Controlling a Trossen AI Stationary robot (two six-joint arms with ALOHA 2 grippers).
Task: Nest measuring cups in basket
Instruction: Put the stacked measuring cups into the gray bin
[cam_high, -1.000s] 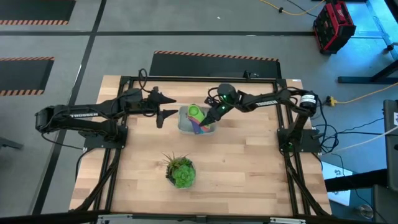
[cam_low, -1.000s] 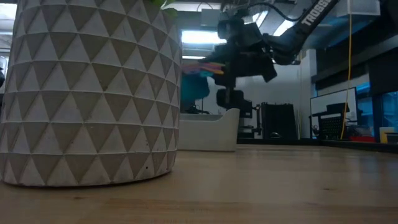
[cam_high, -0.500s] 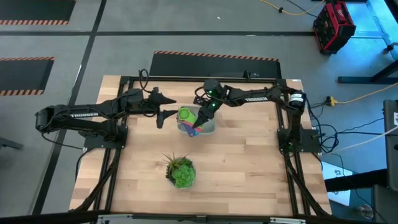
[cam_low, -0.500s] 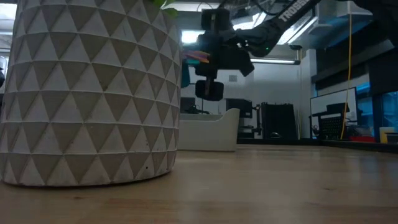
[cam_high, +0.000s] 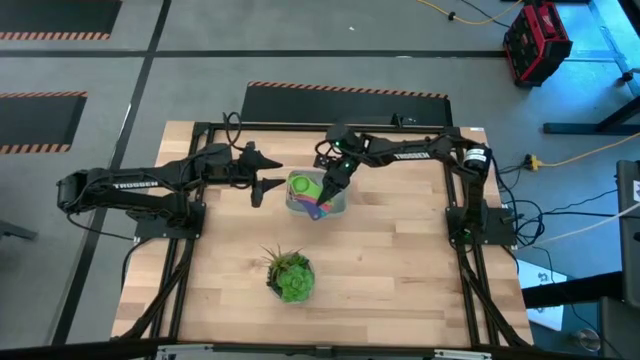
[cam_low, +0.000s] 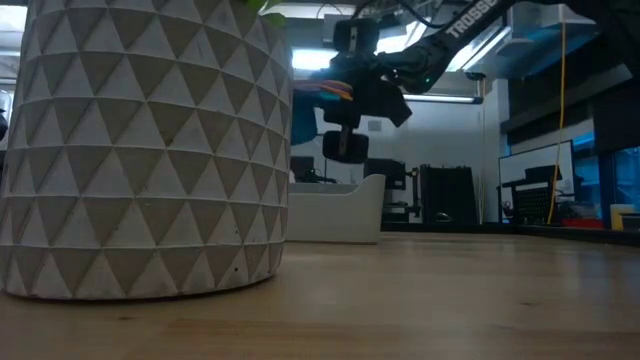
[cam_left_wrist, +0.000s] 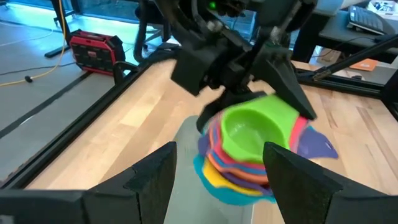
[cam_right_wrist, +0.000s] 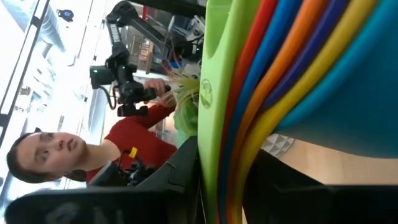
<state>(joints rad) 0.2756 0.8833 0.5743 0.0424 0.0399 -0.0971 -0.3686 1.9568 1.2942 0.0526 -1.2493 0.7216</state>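
Views: high view shows the whole desk (cam_high: 400, 270), both arms, the basket (cam_high: 340, 205) and a leafy plant (cam_high: 290, 277) near the front edge.
Low view: a big white pot (cam_low: 140, 150) with a triangle pattern fills the near side and hides most of the cups; the basket (cam_low: 335, 212) sits on the desk behind it, and the right pincer hangs up in the air above it.
Left wrist view: here you can see into the top cup; the green cup (cam_left_wrist: 255, 132) is on top, with pink, orange-red, purple, yellow and blue cups stacked under it.
Right wrist view: the stack is seen from the side as coloured bands; a person in a red top stands in the room beyond.
Right pincer (cam_high: 328, 186): nearly closed, it grips the measuring cups (cam_high: 308, 190) by their handles and holds them over the basket.
Left pincer (cam_high: 262, 171): partly open, holding nothing, just beside the basket on its left.
Cups: all stacked together, tilted, lifted off the desk.
Change: one second ago the right pincer and the stack were more over the right side of the basket; now they are further left. The left arm has not moved.
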